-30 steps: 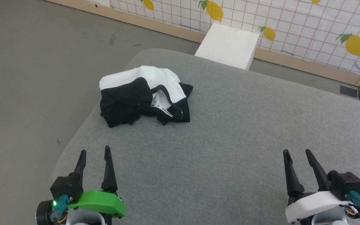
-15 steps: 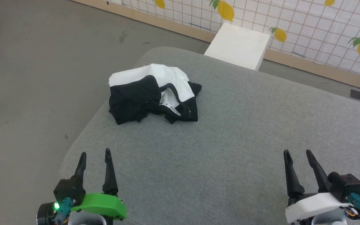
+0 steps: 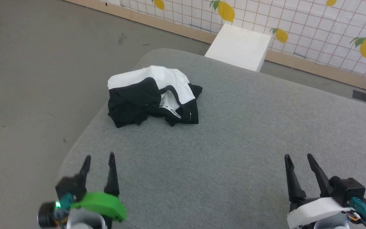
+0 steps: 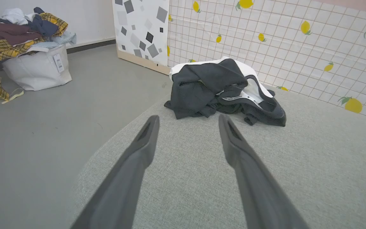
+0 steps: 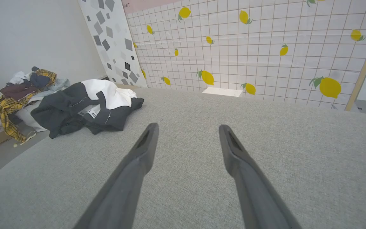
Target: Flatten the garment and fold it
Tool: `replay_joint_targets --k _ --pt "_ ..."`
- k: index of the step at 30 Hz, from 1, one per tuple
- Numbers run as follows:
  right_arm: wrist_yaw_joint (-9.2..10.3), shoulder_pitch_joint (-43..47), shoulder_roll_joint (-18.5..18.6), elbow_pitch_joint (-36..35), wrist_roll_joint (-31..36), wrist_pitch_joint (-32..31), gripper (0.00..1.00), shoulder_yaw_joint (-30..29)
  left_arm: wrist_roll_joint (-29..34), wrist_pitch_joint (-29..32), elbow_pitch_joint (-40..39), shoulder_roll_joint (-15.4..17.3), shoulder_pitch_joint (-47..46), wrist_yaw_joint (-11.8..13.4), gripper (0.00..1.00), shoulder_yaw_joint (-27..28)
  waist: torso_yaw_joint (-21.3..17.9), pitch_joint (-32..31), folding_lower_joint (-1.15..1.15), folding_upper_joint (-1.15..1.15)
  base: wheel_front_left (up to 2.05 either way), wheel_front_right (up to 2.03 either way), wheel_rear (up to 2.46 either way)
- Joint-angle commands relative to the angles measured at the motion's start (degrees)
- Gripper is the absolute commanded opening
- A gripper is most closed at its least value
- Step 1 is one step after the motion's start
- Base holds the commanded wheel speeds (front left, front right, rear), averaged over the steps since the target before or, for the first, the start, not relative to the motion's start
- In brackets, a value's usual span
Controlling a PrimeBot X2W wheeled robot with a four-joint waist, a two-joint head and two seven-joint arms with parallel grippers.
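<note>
Plainly, left tool [image 3: 99,156] and right tool [image 3: 298,156] gape — garment [image 3: 132,101] crumpled; wrist views add a laundry bag [image 4: 33,68].

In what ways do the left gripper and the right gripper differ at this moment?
The left gripper has a green cover; the right gripper has a white one. The left gripper is near the left edge of the grey table; the right gripper is far from that edge. The crumpled garment lies nearer the left gripper than the right gripper. Both have open, empty jaws, apart from the garment.
</note>
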State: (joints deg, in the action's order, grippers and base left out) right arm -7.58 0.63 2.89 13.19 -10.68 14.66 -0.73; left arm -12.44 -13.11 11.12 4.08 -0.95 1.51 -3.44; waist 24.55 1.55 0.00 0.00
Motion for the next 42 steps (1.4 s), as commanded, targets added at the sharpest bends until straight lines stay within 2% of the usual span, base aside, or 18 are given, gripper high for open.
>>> replay_joint_targets --k 1,7,11,12,13,17,21,26,29,34,35,36,38,42 --pt "0.09 -0.1 0.0 -0.1 0.5 0.3 1.00 0.2 -0.6 1.0 0.3 1.1 -3.4 -0.8 1.00 0.3 -0.5 0.5 0.00 0.00 0.00 0.00 0.00" --pt "0.09 -2.6 0.0 -2.2 2.6 -1.0 1.00 -0.3 -6.0 9.8 5.4 5.1 -19.2 -4.1 1.00 3.6 -3.9 5.1 0.00 0.00 0.00 0.00 0.00" --pt "0.09 -4.5 0.0 -4.5 4.1 -2.5 1.00 -1.1 -10.3 19.5 11.2 7.7 -30.4 -6.0 1.00 4.5 -7.0 9.9 0.00 0.00 0.00 0.00 0.00" --pt "0.09 -5.0 0.0 -5.0 4.4 -2.8 1.00 -1.2 -11.1 21.8 12.5 8.3 -32.5 -6.1 1.00 4.7 -7.8 11.0 0.00 0.00 0.00 0.00 0.00" --pt "0.09 -6.7 0.0 -6.6 5.1 -3.5 1.00 -1.5 -13.2 29.4 16.4 10.7 -39.3 -6.2 1.00 5.5 -11.0 15.0 0.00 0.00 0.00 0.00 0.00" --pt "0.09 -8.0 0.0 -7.9 5.5 -3.7 1.00 -2.9 -14.3 38.5 20.3 12.9 -45.3 -5.2 1.00 5.3 -14.2 19.4 0.00 0.00 0.00 0.00 0.00" --pt "0.09 -8.4 0.0 -8.6 5.5 -3.4 1.00 -5.1 -14.4 45.3 22.7 13.7 -47.7 -3.8 1.00 4.3 -16.4 22.4 0.00 0.00 0.00 0.00 0.00" --pt "0.09 -8.3 0.0 -9.9 6.1 -3.4 1.00 -7.7 -14.8 50.2 24.7 13.3 -47.8 -2.2 1.00 3.6 -17.2 24.9 0.00 0.00 0.00 0.00 0.00" --pt "0.09 -8.2 0.0 -10.9 6.6 -3.5 1.00 -8.6 -14.7 51.7 25.9 12.7 -46.7 -1.5 1.00 2.9 -17.2 26.0 0.00 0.00 0.00 0.00 0.00" --pt "0.09 -8.5 0.0 -11.6 7.0 -4.0 1.00 -9.6 -14.1 52.5 27.4 11.6 -44.5 -2.2 1.00 0.7 -16.3 26.4 0.00 0.00 0.00 0.00 0.00" --pt "0.09 -8.6 0.0 -11.5 6.9 -4.0 1.00 -9.5 -13.8 51.6 27.4 11.5 -44.2 -2.6 0.79 0.3 -16.0 26.3 0.00 0.00 0.00 0.00 0.00" --pt "0.09 -8.8 0.0 -11.4 6.7 -4.0 1.00 -9.1 -14.0 47.1 26.4 11.2 -44.1 -3.8 0.00 0.6 -15.7 25.8 0.00 0.00 0.00 0.00 0.00" --pt "0.09 -8.9 0.0 -11.0 6.4 -4.0 1.00 -8.8 -13.7 42.9 26.0 11.3 -44.1 -4.6 0.00 0.6 -15.3 24.9 0.00 0.00 0.00 0.00 0.00" --pt "0.09 -9.0 0.0 -10.0 6.1 -3.8 1.00 -7.8 -13.1 32.5 25.0 12.1 -46.2 -4.2 0.00 2.5 -15.0 22.4 0.00 0.00 0.00 0.00 0.00"
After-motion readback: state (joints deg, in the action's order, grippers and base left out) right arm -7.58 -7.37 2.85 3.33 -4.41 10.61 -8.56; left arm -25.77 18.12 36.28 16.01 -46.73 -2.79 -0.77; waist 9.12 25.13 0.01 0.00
